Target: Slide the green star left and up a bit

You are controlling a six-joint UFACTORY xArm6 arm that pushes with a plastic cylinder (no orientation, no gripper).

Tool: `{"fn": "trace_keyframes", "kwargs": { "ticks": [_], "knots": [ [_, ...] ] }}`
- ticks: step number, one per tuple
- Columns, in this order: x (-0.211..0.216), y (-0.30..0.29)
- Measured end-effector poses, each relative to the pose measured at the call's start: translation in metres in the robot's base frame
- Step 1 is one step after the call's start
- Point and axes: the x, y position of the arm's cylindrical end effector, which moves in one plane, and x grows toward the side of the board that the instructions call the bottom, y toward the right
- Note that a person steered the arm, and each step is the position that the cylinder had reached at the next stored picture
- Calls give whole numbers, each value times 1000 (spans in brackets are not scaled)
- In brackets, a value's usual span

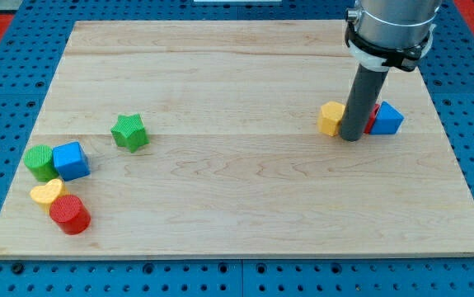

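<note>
The green star [129,132] lies on the wooden board [245,190] at the view's left, alone, a little above and to the right of a cluster of blocks. My tip [351,138] rests on the board far to the view's right, between a yellow block [330,118] and a red block [373,118] that the rod partly hides. The tip is a long way from the green star, with open board between them.
A blue triangle-like block [388,119] sits right of the red one. At the view's lower left lie a green cylinder [39,162], a blue cube [71,161], a yellow heart [46,193] and a red cylinder [70,215]. Blue pegboard surrounds the board.
</note>
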Motion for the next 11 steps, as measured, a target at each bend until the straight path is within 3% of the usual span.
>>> {"fn": "trace_keyframes", "kwargs": {
  "ticks": [2,4,5,8,11],
  "knots": [
    [-6,-15],
    [35,-41],
    [34,-75],
    [23,-258],
    [4,-326]
  ]
}}
